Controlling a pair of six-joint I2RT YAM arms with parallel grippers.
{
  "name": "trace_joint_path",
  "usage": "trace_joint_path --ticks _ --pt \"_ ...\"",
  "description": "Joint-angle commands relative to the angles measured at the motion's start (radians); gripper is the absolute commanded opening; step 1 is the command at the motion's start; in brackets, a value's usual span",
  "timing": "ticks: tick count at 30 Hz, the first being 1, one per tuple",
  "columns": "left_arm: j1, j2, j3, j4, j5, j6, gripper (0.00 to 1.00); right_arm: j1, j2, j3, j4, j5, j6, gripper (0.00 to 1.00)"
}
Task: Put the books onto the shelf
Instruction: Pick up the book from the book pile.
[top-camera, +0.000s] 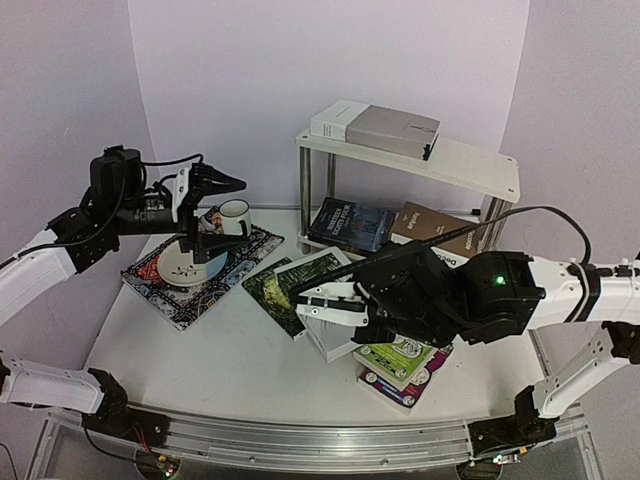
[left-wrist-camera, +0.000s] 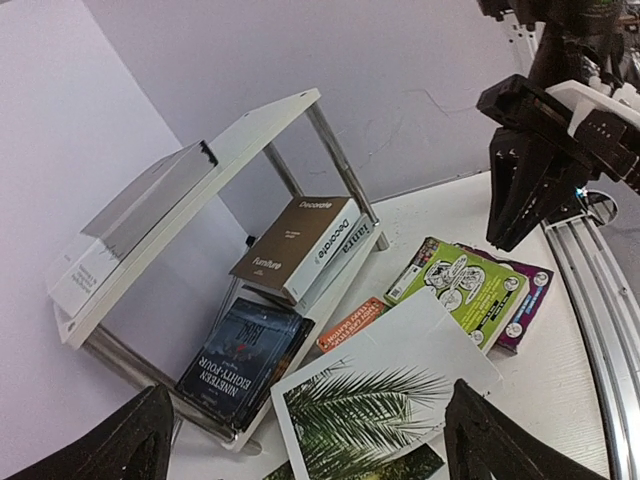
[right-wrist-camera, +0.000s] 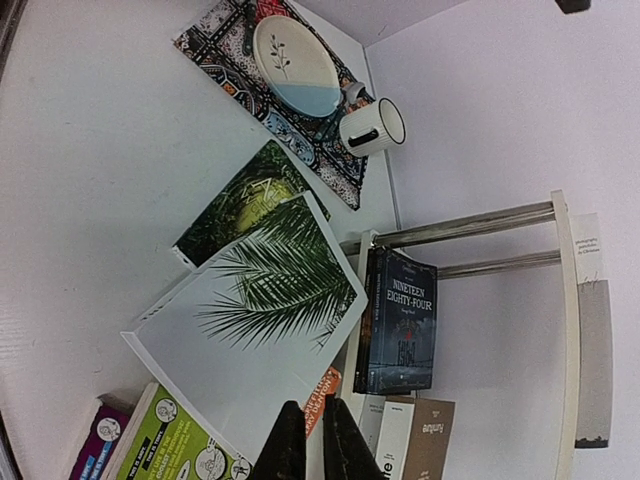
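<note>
The shelf (top-camera: 470, 165) stands at the back right, a grey book (top-camera: 392, 130) on its top board. A dark blue book (top-camera: 350, 222) and a brown book (top-camera: 435, 225) sit on its lower tier. On the table the white palm-leaf book (top-camera: 318, 290) lies over a dark green book (top-camera: 265, 285). A lime green book (top-camera: 400, 357) rests on a magenta book (top-camera: 400, 388), and an orange book (right-wrist-camera: 322, 392) lies by the shelf's foot. My right gripper (right-wrist-camera: 312, 445) hangs shut and empty over the palm-leaf book's near corner. My left gripper (left-wrist-camera: 310, 450) is wide open, up over the placemat.
A patterned placemat (top-camera: 175, 295) at the left carries a plate (top-camera: 190, 265) and a white mug (top-camera: 236, 213). White walls close in behind the shelf. The metal rail (top-camera: 300, 445) runs along the near table edge.
</note>
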Motion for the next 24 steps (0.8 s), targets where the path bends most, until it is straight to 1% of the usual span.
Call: trace_joint_path --ticks 1,2,3,4,5,6,8,9,11,13,16,19,21,24 --pt "-0.125 0.039 0.064 -0.033 -0.089 0.165 0.95 -0.004 -0.042 0.052 -0.023 -0.048 0.002 0.08" --pt "-0.142 0.049 0.066 -0.040 -0.117 0.191 0.95 -0.005 -0.046 0.052 -0.022 -0.057 0.002 0.08" --pt "-0.151 0.053 0.064 -0.042 -0.131 0.204 0.95 -0.005 -0.048 0.051 -0.024 -0.061 0.006 0.11" --pt "-0.154 0.055 0.058 -0.043 -0.148 0.216 0.96 -0.005 -0.046 0.047 -0.029 -0.066 0.012 0.19" --pt "-0.155 0.054 0.051 -0.043 -0.167 0.217 0.96 -0.005 -0.043 0.037 -0.039 -0.071 0.024 0.38" --pt "-0.155 0.052 0.042 -0.042 -0.194 0.219 0.97 -0.005 -0.038 0.018 -0.045 -0.075 0.036 0.50" --pt "-0.155 0.036 0.017 -0.043 -0.251 0.216 0.97 -0.005 -0.018 -0.031 -0.050 -0.063 0.065 0.69" --pt "-0.155 0.026 -0.002 -0.039 -0.271 0.209 0.97 -0.005 -0.009 -0.060 -0.050 -0.056 0.081 0.82" --pt "-0.155 -0.011 -0.039 -0.027 -0.330 0.188 0.98 -0.004 0.025 -0.105 -0.038 -0.040 0.110 0.96" --pt "-0.155 -0.050 -0.085 0.004 -0.392 0.142 0.99 -0.005 0.064 -0.152 0.001 -0.021 0.124 0.98" --pt "-0.153 -0.114 -0.149 0.046 -0.495 0.085 1.00 -0.007 0.140 -0.201 0.073 0.008 0.118 0.98" --pt "-0.152 -0.143 -0.191 0.065 -0.573 0.036 1.00 -0.015 0.212 -0.229 0.157 0.034 0.086 0.98" --pt "-0.151 -0.152 -0.207 0.068 -0.608 0.019 1.00 -0.025 0.266 -0.245 0.227 0.062 0.053 0.98" --pt "-0.152 -0.162 -0.221 0.069 -0.618 0.003 1.00 -0.043 0.344 -0.254 0.313 0.096 0.007 0.98"
